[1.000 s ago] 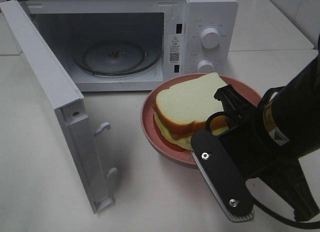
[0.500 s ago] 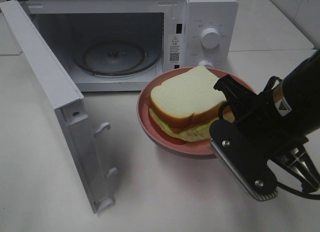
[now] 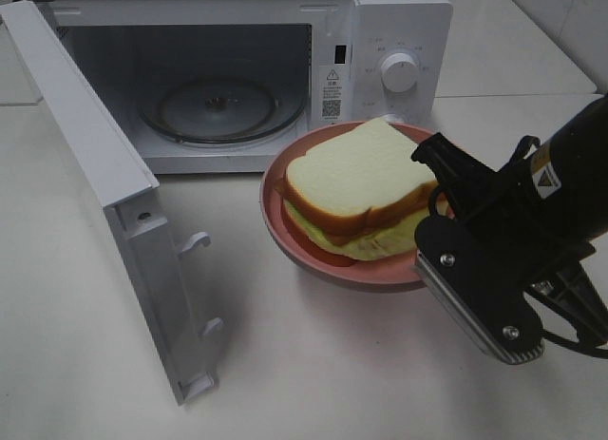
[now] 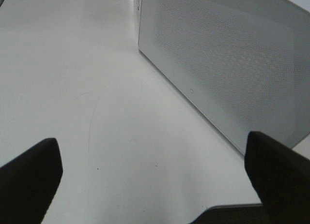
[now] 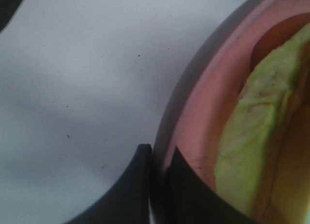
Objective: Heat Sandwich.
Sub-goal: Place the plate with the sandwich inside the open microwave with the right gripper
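Note:
The sandwich [image 3: 356, 183], white bread with tan crust over orange and yellow-green filling, lies on the round pink plate [image 3: 285, 233] just in front of the open microwave [image 3: 399, 41]. My right gripper [image 3: 439, 204] is shut on the plate's right rim and holds it slightly above the table. In the right wrist view the right gripper [image 5: 160, 158] pinches the plate rim [image 5: 198, 132] beside the sandwich's green layer [image 5: 247, 151]. My left gripper [image 4: 155, 180] is open and holds nothing, facing the outer face of the microwave door [image 4: 232, 64]; the high view does not show it.
The microwave door [image 3: 95, 174] stands swung open to the left, its latch hooks facing the plate. The glass turntable [image 3: 218, 107] lies bare inside the cavity. The control knob [image 3: 399, 71] sits behind the plate. White table [image 3: 285, 364] lies in front.
My right gripper has carried the plate and sandwich a little left and toward the microwave opening, while the arm's body swung to the right. The left gripper stays open.

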You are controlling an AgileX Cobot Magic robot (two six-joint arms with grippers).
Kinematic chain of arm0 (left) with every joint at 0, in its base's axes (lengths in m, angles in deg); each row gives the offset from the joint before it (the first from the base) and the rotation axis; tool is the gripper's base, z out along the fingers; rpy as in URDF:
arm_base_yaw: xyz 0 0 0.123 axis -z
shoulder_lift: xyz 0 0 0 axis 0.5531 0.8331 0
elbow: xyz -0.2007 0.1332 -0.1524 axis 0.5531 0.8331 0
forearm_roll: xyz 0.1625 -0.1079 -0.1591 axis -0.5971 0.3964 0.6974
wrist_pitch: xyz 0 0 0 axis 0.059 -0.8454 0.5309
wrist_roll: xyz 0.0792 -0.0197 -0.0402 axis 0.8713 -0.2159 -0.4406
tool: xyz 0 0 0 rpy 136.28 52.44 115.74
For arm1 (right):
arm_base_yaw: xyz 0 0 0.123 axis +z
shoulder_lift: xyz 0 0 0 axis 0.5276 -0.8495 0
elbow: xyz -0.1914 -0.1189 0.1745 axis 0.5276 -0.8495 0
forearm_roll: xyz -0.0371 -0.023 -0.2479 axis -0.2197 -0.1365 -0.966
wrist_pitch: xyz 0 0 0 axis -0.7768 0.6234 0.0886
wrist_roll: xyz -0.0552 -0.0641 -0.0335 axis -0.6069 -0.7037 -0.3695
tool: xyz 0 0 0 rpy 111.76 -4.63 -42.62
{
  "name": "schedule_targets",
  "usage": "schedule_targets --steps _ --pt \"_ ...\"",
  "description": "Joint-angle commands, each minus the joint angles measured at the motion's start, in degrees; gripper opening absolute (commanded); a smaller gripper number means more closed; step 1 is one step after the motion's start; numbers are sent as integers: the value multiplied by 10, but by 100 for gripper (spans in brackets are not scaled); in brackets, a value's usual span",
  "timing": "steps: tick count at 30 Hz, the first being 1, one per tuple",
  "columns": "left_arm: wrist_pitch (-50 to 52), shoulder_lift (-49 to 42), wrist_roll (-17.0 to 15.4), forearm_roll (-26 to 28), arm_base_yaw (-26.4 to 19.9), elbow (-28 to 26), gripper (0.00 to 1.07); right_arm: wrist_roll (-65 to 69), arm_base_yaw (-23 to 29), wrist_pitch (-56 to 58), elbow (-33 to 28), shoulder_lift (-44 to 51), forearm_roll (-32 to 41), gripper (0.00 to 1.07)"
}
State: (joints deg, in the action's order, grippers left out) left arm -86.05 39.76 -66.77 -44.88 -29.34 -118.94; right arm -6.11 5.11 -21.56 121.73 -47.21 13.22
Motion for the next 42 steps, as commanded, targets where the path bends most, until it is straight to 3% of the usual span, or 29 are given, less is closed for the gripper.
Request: schedule_targets --steps 1,15,42 --pt "9 -10 2 1 1 1 97 -4 -3 -36 1 -2 5 0" --pt "9 -10 2 1 1 1 97 -4 -1 -62 54 -65 5 0" --pt "9 -10 2 1 1 1 97 -86 21 -51 198 -203 77 1"
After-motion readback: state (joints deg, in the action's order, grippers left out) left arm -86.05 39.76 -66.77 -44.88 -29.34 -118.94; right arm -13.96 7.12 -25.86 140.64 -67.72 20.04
